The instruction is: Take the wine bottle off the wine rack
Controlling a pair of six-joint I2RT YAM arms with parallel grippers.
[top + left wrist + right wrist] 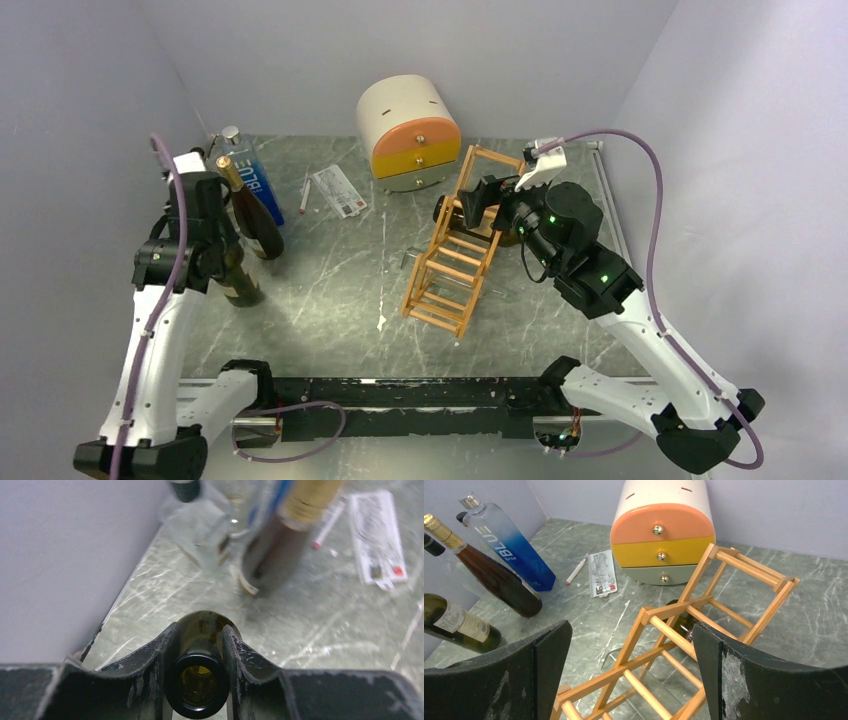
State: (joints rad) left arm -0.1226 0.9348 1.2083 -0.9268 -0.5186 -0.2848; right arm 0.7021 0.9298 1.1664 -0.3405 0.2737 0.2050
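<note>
The wine rack (450, 270), a tan wooden ladder-like frame, lies slanted on the marble table right of centre. A dark bottle (680, 625) rests inside it under the slats (674, 608), mostly hidden. My right gripper (465, 205) hovers open just above the rack's far end, its fingers (544, 660) wide apart and touching nothing. At the table's left side my left gripper (222, 250) is shut on the neck of a green wine bottle (197, 680) with a cream label (454, 622). That bottle's mouth is uncorked.
A brown gold-foil bottle (255, 215) and a blue bottle (258, 180) stand close behind the left gripper by the left wall. A round cream-and-orange drawer box (410, 130) sits at the back. A card (338, 190) and a pen (304, 192) lie between them.
</note>
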